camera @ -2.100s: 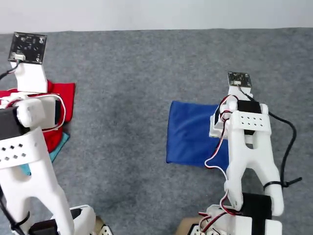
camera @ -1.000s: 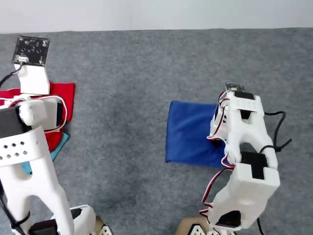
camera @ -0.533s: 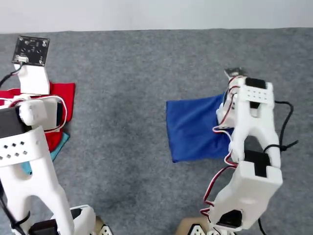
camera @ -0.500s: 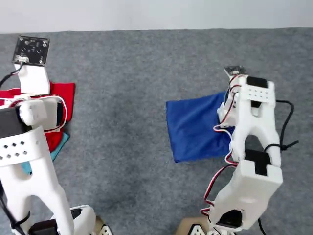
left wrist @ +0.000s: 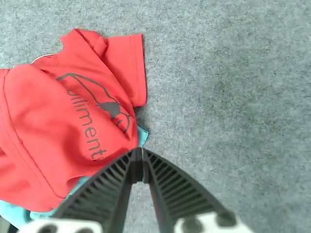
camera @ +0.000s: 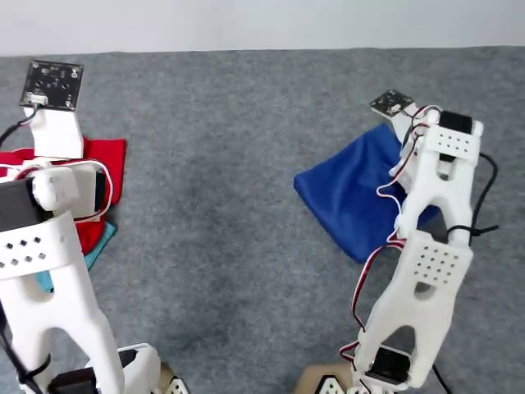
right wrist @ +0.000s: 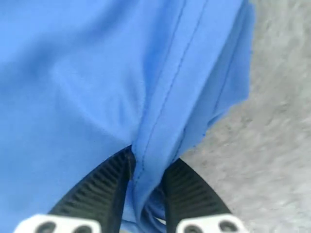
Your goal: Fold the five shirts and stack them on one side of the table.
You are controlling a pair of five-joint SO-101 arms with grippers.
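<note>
1. The folded blue cloth shirt (camera: 344, 201) lies on the right half of the grey felt table cover (camera: 213, 164). It sits skewed, one corner aimed at the table's middle. Its long axis seems diagonal, though the arm hides part.
2. The right gripper (right wrist: 148, 160) has its fingers pinched on a fold of that shirt.
3. At the left edge, a loosely folded red printed shirt (left wrist: 63, 121) lies on a teal shirt (camera: 98, 242). The left gripper (left wrist: 141, 160) hovers above them, closed and empty.
4. Judged: stack started, blue undelivered.
</note>
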